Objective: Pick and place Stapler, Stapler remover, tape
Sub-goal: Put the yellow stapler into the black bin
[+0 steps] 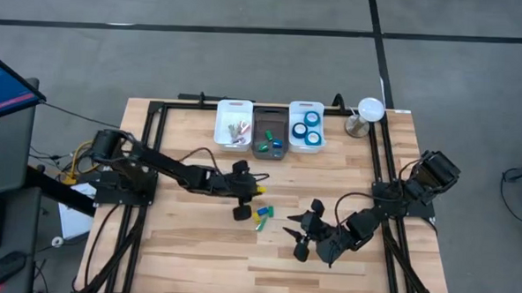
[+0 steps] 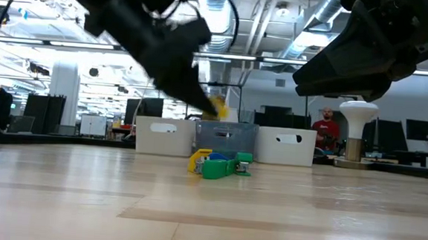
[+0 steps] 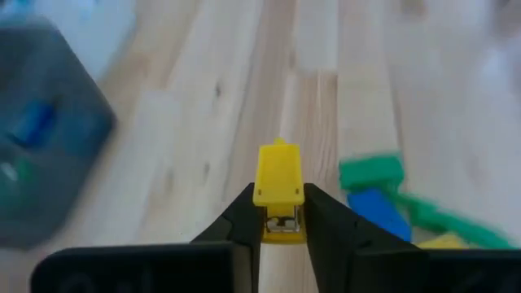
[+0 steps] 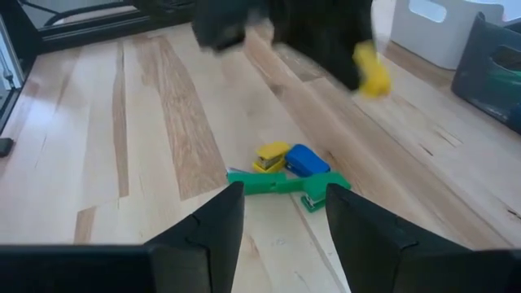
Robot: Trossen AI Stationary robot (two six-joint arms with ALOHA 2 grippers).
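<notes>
- Your left gripper (image 3: 281,213) has its fingers pinching a small yellow stapler (image 3: 279,189); the low view shows it lifted clear of the tabletop (image 1: 195,250), roughly between the pile and the bins.
- Your right gripper (image 4: 285,218) hovers near the remaining pile with its fingers spread and nothing between them.
- Three bins stand in a row at the far edge of the tabletop: a white bin (image 1: 234,125) on the left, a dark grey bin (image 1: 270,132) in the middle, and a second white bin (image 1: 306,126) on the right.
- The tape (image 1: 311,127) looks finished: several blue rolls lie in the right-hand white bin, and no roll shows loose on the wood.
- The dark grey bin already has a few small coloured pieces in it, and the left white bin has some pale items; you cannot tell from here exactly what they are.
- Still left: a small pile (image 4: 285,172) of green, blue and yellow pieces on the tabletop near the middle, touching one another.
- By this reckoning you are well past halfway: the held stapler still has to reach its bin, most likely the grey one, then the last few pieces follow.
</notes>
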